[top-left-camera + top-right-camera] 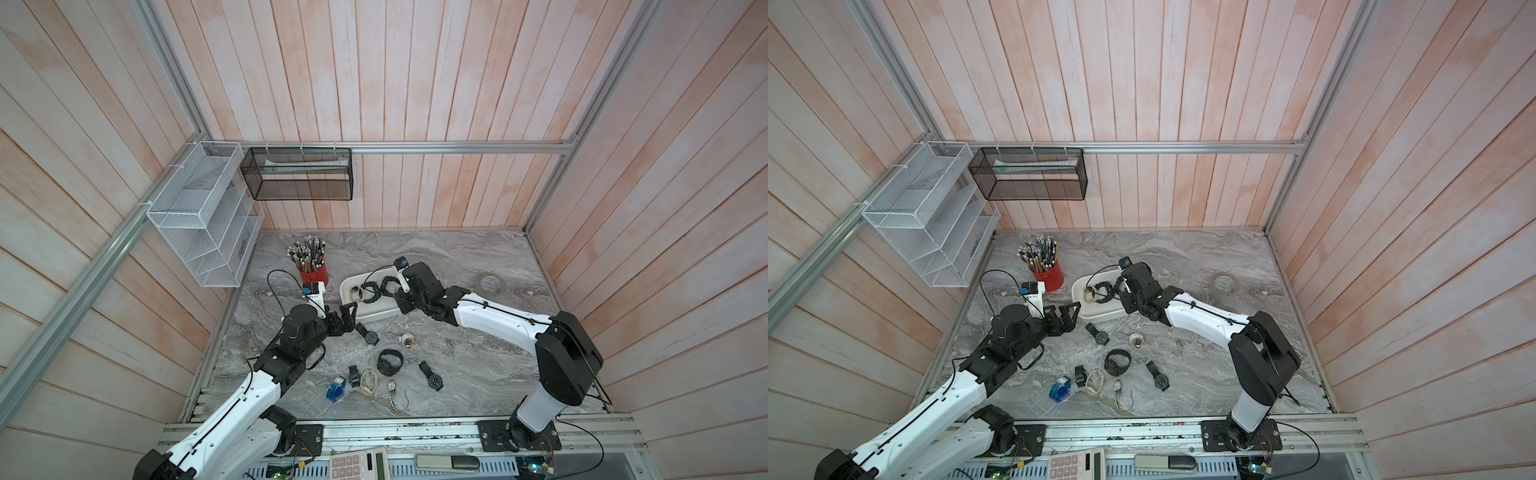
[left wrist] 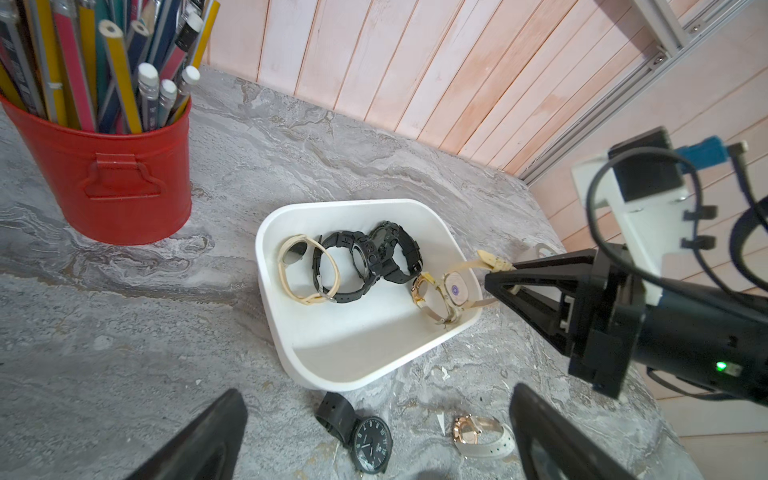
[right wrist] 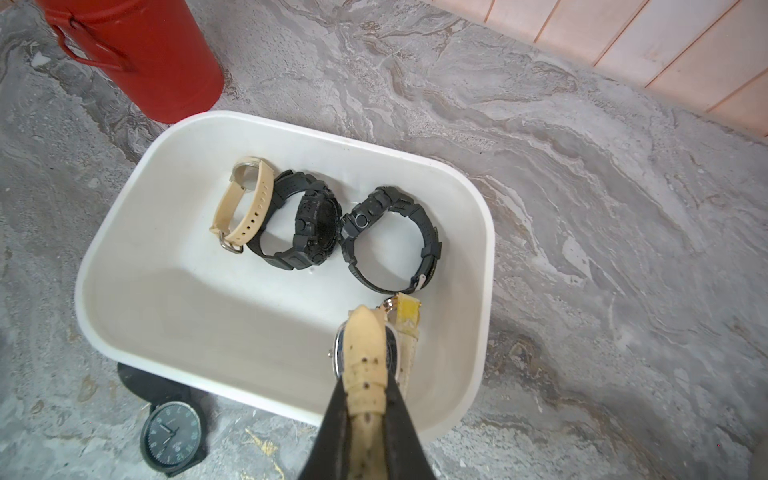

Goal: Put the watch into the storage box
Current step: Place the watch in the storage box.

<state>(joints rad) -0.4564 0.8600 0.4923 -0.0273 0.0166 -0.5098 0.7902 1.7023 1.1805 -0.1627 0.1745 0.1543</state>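
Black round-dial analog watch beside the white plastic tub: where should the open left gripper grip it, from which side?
Take the black round-dial analog watch by its strap beside the case, left gripper coming from straight above. It lies flat, dial up, so the case gives little edge; the narrow strap likely fits between the jaws.

One storage box (image 3: 291, 129), four watches (image 3: 312, 226) loose inside.

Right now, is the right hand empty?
No, the right hand pinches the tan-strap watch by its strap over the storage box.
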